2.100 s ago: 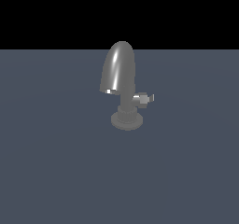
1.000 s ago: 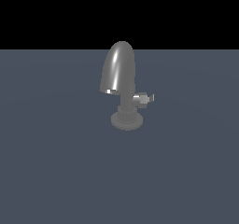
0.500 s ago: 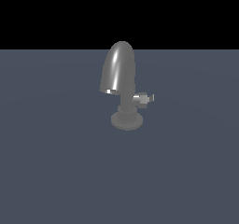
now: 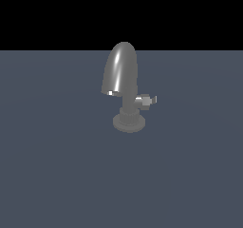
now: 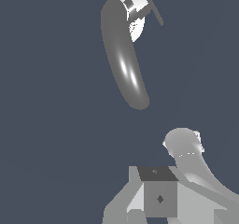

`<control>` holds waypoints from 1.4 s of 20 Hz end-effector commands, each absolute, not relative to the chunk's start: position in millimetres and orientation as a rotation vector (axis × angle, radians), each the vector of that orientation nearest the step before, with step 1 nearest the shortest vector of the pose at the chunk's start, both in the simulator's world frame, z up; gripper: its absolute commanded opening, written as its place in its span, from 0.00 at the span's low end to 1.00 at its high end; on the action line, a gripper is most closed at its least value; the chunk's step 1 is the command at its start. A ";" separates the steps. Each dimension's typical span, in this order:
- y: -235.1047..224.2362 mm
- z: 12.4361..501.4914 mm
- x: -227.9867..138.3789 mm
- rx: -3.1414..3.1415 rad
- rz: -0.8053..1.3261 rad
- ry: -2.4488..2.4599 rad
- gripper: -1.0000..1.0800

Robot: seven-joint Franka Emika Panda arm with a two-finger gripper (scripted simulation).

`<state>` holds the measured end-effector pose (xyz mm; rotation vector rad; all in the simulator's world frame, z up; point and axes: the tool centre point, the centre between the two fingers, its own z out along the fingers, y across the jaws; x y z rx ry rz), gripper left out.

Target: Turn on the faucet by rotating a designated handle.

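Observation:
The faucet [image 4: 121, 72] stands in the middle of the exterior view, a shiny grey tap with a tall rounded spout over a ribbed neck and a round disc base [image 4: 129, 124]. Its handle [image 4: 146, 100], a short stub with a flat tab end, juts from the stem toward the exterior view's right. From above, the wrist view shows the faucet's long spout [image 5: 124, 62] and the handle [image 5: 143, 4] beyond it. The wrist view shows the gripper fingers at its bottom edge, and nothing touches the faucet.
The faucet rests on a flat grey-blue floor [image 4: 57, 175] that reaches a black background at the back. Pale grey robot arm parts [image 5: 182, 190], a blocky piece and a curved link, fill one corner of the wrist view, apart from the spout.

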<state>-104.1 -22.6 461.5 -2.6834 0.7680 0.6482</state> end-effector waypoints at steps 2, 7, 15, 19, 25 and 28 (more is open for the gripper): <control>-27.6 451.9 -86.6 -2.604 0.730 0.843 0.00; -36.3 435.4 -62.8 -2.478 0.845 0.948 0.00; -53.9 400.7 -27.7 -2.241 1.028 1.112 0.00; -64.2 378.9 -12.3 -2.101 1.119 1.193 0.00; -79.0 344.1 4.9 -1.888 1.240 1.300 0.00; -85.9 325.9 11.0 -1.778 1.294 1.348 0.00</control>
